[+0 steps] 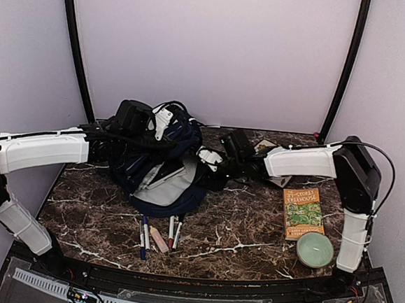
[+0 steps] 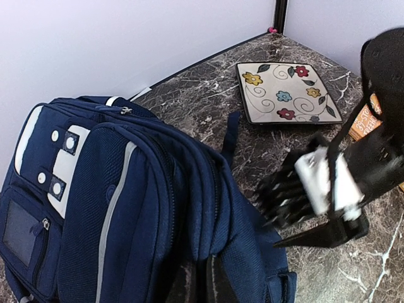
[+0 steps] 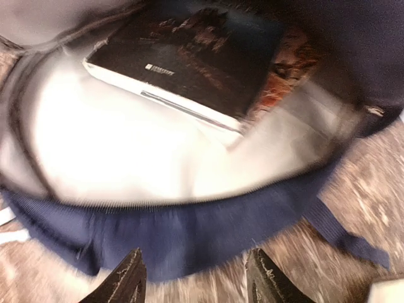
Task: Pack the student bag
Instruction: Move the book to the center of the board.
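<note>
The backpack lies open near the table's far edge, with a dark book inside. The right claw stands apart and empty at its mouth. The left claw is closed at the backpack's top.

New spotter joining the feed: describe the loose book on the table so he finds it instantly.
From the navy backpack on the marble table, look to the right edge. The book lies flat there, just beyond a pale green round bowl; only it has an orange-and-green illustrated cover.
</note>
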Action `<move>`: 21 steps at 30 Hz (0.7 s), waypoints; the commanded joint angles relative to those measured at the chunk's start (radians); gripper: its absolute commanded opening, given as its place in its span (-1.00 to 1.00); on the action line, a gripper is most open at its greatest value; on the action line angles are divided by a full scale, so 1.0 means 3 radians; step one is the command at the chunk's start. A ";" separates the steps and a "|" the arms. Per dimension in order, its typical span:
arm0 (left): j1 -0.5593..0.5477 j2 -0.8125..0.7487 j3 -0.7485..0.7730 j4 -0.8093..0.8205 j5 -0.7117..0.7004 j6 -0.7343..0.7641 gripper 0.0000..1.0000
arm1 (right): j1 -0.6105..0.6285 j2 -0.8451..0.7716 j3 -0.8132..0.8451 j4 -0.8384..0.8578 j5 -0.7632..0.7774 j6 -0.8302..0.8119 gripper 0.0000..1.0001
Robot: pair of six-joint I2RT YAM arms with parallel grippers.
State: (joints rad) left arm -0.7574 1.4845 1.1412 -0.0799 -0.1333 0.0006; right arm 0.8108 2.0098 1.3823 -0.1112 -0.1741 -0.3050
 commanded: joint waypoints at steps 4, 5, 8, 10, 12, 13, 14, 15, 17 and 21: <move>0.0028 -0.0229 -0.0189 0.0363 0.0046 -0.0073 -1.00 | -0.0638 -0.0753 -0.0293 -0.0793 -0.0345 0.0111 0.10; 0.0031 -0.0210 -0.0213 0.0372 0.0058 -0.0077 -1.00 | -0.0781 -0.0823 -0.0318 -0.0923 -0.0398 0.0127 0.10; 0.0040 -0.0139 -0.0274 0.0389 0.0097 -0.0102 -1.00 | -0.1235 -0.1070 -0.0464 -0.1241 -0.0451 0.0131 0.08; 0.0040 -0.0085 -0.0315 0.0404 0.0135 -0.0134 -1.00 | -0.1547 -0.1250 -0.0587 -0.1349 -0.0468 0.0121 0.06; 0.0040 -0.0021 -0.0340 0.0392 0.0187 -0.0170 -1.00 | -0.1869 -0.1358 -0.0674 -0.1435 -0.0488 0.0111 0.05; 0.0040 0.0026 -0.0354 0.0387 0.0216 -0.0185 -1.00 | -0.2042 -0.1478 -0.0701 -0.1489 -0.0503 0.0096 0.05; 0.0036 0.0065 -0.0368 0.0387 0.0248 -0.0202 -1.00 | -0.2209 -0.1539 -0.0727 -0.1552 -0.0537 0.0073 0.04; 0.0037 0.0102 -0.0381 0.0390 0.0271 -0.0223 -1.00 | -0.2371 -0.1576 -0.0740 -0.1629 -0.0567 0.0038 0.04; 0.0040 0.0187 -0.0409 0.0406 0.0328 -0.0257 -1.00 | -0.2670 -0.1632 -0.0742 -0.1776 -0.0597 -0.0058 0.03; 0.0037 0.0343 -0.0442 0.0450 0.0413 -0.0295 -1.00 | -0.3236 -0.1538 -0.0826 -0.2106 -0.0626 -0.0360 -0.01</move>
State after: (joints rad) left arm -0.7509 1.5570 1.0325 0.0338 -0.0330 -0.0570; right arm -0.0414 1.5360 1.1629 -0.6033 -0.3271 -0.3214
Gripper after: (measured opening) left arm 0.055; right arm 0.504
